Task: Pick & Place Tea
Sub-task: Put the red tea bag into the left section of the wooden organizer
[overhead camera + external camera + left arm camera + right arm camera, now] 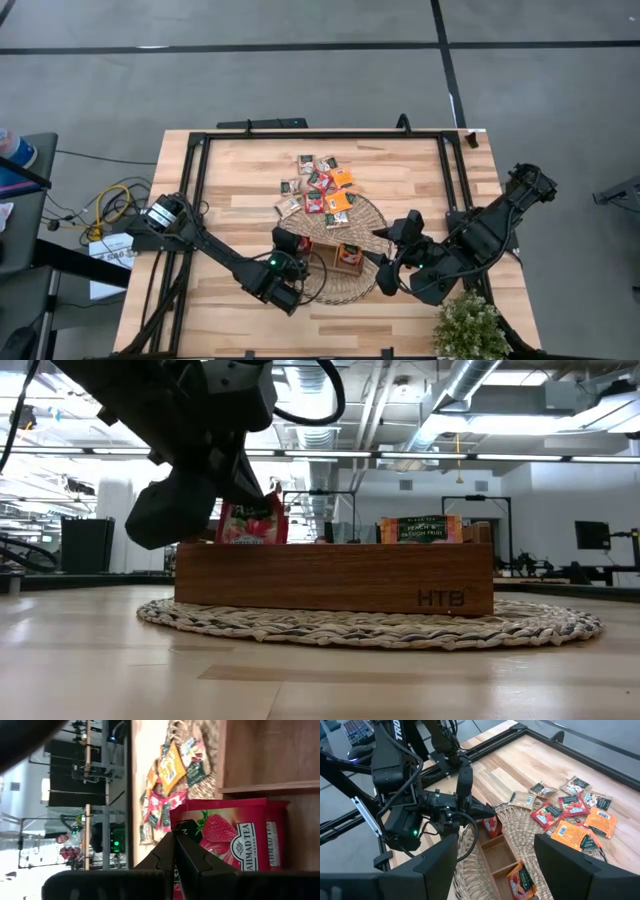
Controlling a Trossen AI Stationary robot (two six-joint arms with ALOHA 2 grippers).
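Left gripper: I am seeing my left gripper [487,812] reaching over the near-left end of the wooden tray [335,575], its dark fingers [187,855] pressed together and pinching a red strawberry sachet [230,840].

Held sachet: the red sachet [491,826] is standing upright in the end compartment of the tray nearest the left arm, its top edge poking above the tray wall in the low view [250,520].

Right gripper: my right gripper [392,268] is waiting just beside the right edge of the wicker mat [350,285], fingers spread wide apart and holding nothing.

Tray: the brown tray is sitting on the round woven mat [370,625], with the middle compartment [499,851] showing bare wood.

Second sachet: an orange sachet [520,879] is standing in the compartment at the tray's other end, leaning a little; in the low view its dark label [420,528] is showing above the wall.

Loose tea: the remaining sachets [320,187], red, orange and pale, are lying scattered flat on the table [230,170] and over the far rim of the mat, some overlapping.

Surroundings: a small green plant [468,325] is standing at the table's near-right corner, close to my right arm.
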